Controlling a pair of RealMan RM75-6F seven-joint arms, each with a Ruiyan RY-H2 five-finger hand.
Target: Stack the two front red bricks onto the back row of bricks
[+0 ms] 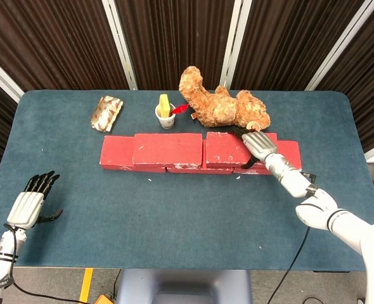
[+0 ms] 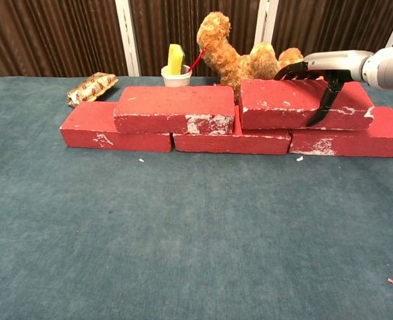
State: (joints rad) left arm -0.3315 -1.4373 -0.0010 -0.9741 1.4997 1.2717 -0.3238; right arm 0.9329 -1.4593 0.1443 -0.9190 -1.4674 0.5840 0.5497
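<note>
Two red bricks sat up top now: the left upper brick [image 2: 175,109] lay across the back row [image 2: 231,141], and the right upper brick [image 2: 303,105] sat beside it on that same row, nearly touching it. The right hand [image 1: 258,145] gripped that right brick from above, thumb down its front face, fingers over the back edge. The left hand [image 1: 30,204] hovered low near the table's front corner, fingers apart, holding nothing. Behind the wall lay a brown plush camel [image 1: 219,106], a white cup [image 1: 165,116] holding something yellow, and a snack packet [image 1: 106,113] whose print I couldn't read. Blue-green cloth covered the table [image 2: 183,240]; dark pleated curtains [image 1: 174,38] hung behind.
</note>
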